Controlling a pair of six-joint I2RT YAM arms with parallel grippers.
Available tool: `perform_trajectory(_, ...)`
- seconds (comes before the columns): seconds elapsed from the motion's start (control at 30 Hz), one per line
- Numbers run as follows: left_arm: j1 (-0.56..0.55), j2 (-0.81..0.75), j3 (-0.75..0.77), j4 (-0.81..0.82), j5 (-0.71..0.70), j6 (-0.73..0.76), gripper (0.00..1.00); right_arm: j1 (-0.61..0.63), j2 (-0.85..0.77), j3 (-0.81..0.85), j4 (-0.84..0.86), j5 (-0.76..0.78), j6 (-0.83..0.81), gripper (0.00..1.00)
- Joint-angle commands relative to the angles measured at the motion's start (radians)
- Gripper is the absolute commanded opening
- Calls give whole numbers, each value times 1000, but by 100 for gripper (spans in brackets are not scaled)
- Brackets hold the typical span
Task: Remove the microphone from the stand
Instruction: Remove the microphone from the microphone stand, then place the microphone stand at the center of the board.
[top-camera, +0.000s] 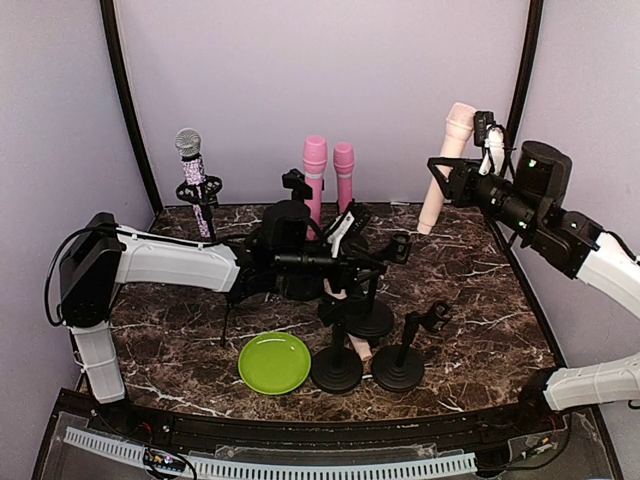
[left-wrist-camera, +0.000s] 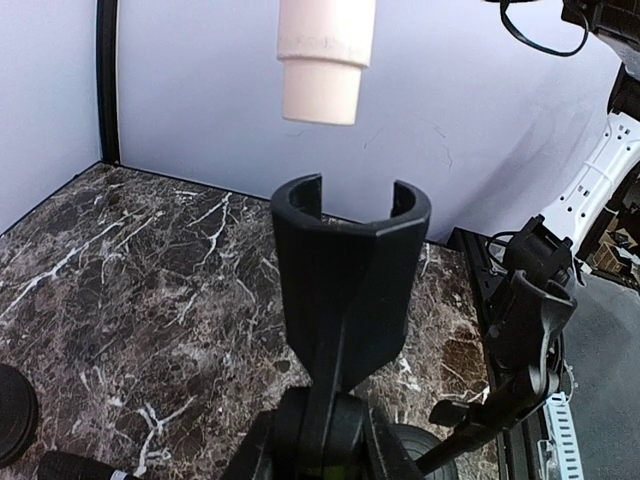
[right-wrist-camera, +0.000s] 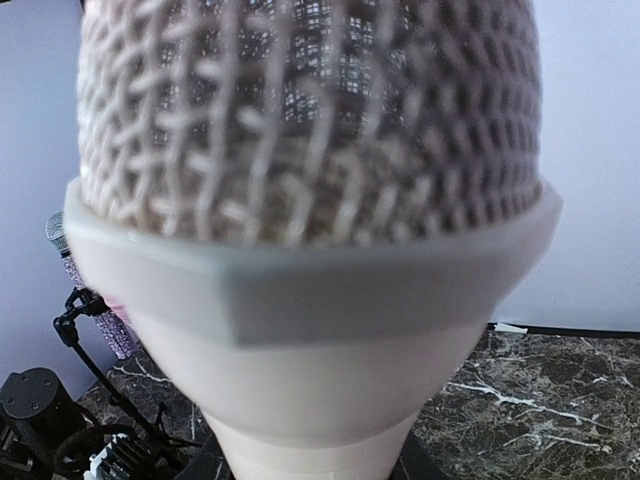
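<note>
A cream microphone (top-camera: 445, 170) hangs tilted in the air at the back right, with my right gripper (top-camera: 458, 182) shut on its body. Its mesh head (right-wrist-camera: 310, 110) fills the right wrist view and hides the fingers. In the left wrist view the microphone's butt end (left-wrist-camera: 322, 62) hovers just above the empty black clip (left-wrist-camera: 350, 215) of the stand, apart from it. My left gripper (left-wrist-camera: 325, 440) is shut on the stand's neck below that clip, mid-table (top-camera: 345, 265).
A glittery silver microphone (top-camera: 190, 150) stands in its stand at the back left. Two pink microphones (top-camera: 315, 160) stand upright at the back centre. A green plate (top-camera: 274, 362) and round black stand bases (top-camera: 337, 370) sit near the front. Another empty stand (top-camera: 420, 325) is front right.
</note>
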Motion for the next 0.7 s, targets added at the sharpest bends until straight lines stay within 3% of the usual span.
perform_trajectory(0.0,-16,11,94,117,58,7,0,-3,-25,-19,30,105,-26,0)
perform_trajectory(0.67,-82,345,446,190,134,33,0,-3,-159,-107,-5,246,-50,0)
